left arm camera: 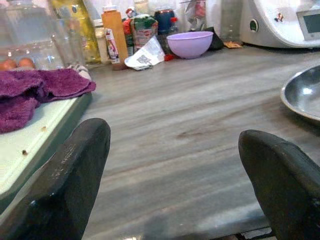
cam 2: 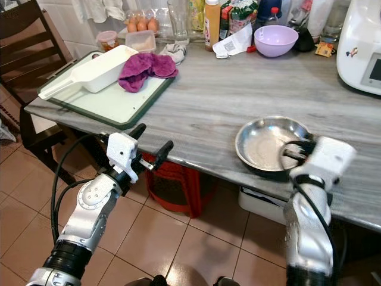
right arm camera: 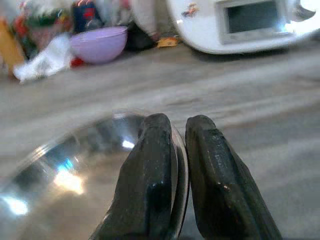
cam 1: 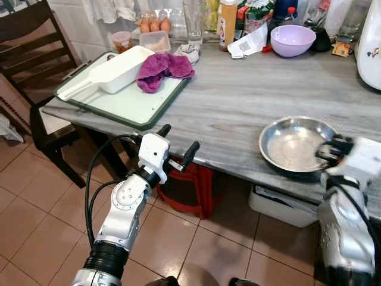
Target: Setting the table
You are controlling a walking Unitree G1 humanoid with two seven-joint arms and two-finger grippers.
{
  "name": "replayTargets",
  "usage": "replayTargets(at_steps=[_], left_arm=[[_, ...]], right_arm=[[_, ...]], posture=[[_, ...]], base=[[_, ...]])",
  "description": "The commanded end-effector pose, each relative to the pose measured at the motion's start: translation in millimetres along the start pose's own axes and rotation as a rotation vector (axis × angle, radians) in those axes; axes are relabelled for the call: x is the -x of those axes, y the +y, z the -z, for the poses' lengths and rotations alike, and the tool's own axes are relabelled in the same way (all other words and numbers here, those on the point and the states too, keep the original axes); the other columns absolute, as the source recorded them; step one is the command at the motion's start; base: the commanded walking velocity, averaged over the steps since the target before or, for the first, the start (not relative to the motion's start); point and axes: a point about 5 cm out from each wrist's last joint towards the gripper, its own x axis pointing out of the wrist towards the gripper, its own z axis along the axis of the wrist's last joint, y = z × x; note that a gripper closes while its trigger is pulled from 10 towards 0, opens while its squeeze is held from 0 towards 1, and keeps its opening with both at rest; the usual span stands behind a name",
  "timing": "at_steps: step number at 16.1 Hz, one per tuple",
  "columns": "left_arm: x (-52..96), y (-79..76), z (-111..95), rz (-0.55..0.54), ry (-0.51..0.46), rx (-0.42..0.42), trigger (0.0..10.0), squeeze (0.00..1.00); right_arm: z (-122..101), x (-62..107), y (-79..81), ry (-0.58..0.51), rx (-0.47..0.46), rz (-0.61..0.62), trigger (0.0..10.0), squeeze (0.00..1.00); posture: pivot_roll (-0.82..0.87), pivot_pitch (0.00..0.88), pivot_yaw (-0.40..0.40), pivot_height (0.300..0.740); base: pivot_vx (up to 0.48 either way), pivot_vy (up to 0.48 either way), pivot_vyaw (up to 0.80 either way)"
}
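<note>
Your left gripper (cam 1: 177, 143) is hovering spread at the table (cam 1: 238, 101) edge, touching nothing. Your right gripper (right arm camera: 179, 150) is pinching the right rim of the steel bowl (cam 1: 294, 145) beside that edge. Farther back, a towel (cam 1: 162, 69) is lying on a tray (cam 1: 128, 101), with a purple bowl (cam 1: 292, 39) beyond.

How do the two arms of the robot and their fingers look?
Both arms are silver metal with black cables looped alongside. Each ends in a white housing: left gripper, right gripper. The fingers are long, black and matte with rounded tips.

No text anywhere is clear enough to read.
</note>
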Motion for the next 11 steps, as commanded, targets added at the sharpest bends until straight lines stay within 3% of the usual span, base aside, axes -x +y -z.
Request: replayTargets(at_steps=[1,5,11], left_arm=[[5.0,-0.3,3,-0.013,0.009,0.008,10.0,0.00],[3.6,-3.9,4,-0.012,0.012,0.018,10.0,0.00],[0.7,1.7,4,-0.035,0.016,0.022,10.0,0.00]], right_arm=[[-11,4.6,-6.6,-0.029,-0.022,0.040,10.0,0.00],[-17,9.9,-19.1,-0.047,0.032,0.092,10.0,0.00],[-2,7.7,-31.4,0.033,0.064,0.164,10.0,0.00]], posture=[[-0.16,0.128,0.102,0.740],[-0.17,0.129,0.108,0.740],[-0.18,0.121,0.112,0.740]], base=[[0.000,0.000,0.00],[0.000,0.000,0.00],[0.000,0.000,0.00]])
